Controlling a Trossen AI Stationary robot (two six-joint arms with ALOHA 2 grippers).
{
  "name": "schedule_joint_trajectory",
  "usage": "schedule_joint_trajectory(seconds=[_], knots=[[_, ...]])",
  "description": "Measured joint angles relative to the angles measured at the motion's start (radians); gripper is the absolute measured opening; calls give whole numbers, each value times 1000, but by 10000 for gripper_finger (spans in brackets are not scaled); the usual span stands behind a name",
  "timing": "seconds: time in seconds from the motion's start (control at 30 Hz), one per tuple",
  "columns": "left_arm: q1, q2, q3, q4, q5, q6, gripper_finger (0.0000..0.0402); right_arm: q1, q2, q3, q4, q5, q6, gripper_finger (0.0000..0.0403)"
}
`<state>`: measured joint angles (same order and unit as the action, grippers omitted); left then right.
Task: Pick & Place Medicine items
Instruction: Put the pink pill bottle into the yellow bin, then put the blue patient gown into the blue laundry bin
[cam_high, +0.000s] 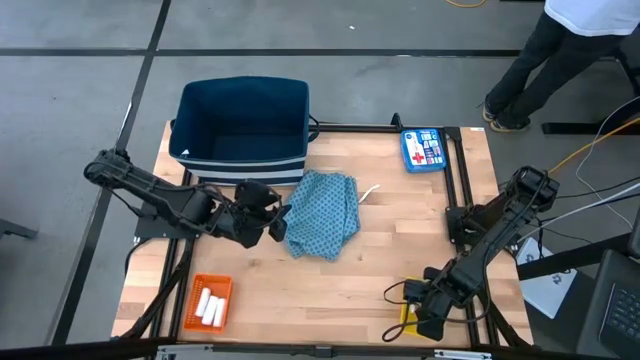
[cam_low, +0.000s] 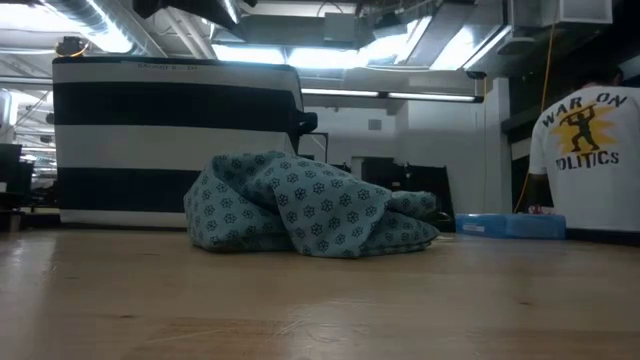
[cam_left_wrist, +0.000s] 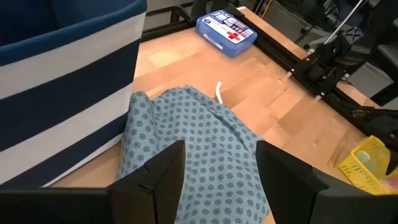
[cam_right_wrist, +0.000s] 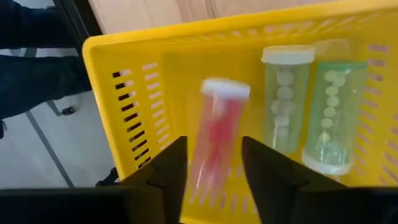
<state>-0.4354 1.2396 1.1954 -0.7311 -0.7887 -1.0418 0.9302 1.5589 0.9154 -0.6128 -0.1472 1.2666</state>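
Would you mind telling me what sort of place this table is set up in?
Probably a robotics lab or workshop rather than a clinic. The wooden table stands on a bare grey floor, long ceiling strip lights hang overhead in an open room, and a yellow cable trails across the floor beside it.

In the yellow basket (cam_right_wrist: 124, 93) at the table's near right edge sit three clear tubes with pale caps. The pink-red tube (cam_right_wrist: 214, 134) shows between the right gripper's (cam_right_wrist: 214, 171) parted fingers, tilted and blurred; whether it touches them cannot be told. Just beside it lie two pale green tubes (cam_right_wrist: 283, 102), side by side, each showing a column of round tablets. At the near left, an orange tray (cam_high: 222, 287) holds a few white stick-like tubes (cam_high: 209, 307), lying close together. One thin white piece (cam_high: 370, 192) lies on the bare wood just right of the teal cloth (cam_high: 322, 213).
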Motion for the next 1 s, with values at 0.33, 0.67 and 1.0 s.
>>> schedule_joint_trajectory(seconds=[0.33,0.67,1.0], knots=[[1,0,0,5,0,8,194,0,-5,0,-31,-56,32,248],[37,0,0,59,65,85,194,-79,-200,0,-243,71,8,220],[118,0,0,113,135,45,196,-231,-415,0,-266,251,5,208]])
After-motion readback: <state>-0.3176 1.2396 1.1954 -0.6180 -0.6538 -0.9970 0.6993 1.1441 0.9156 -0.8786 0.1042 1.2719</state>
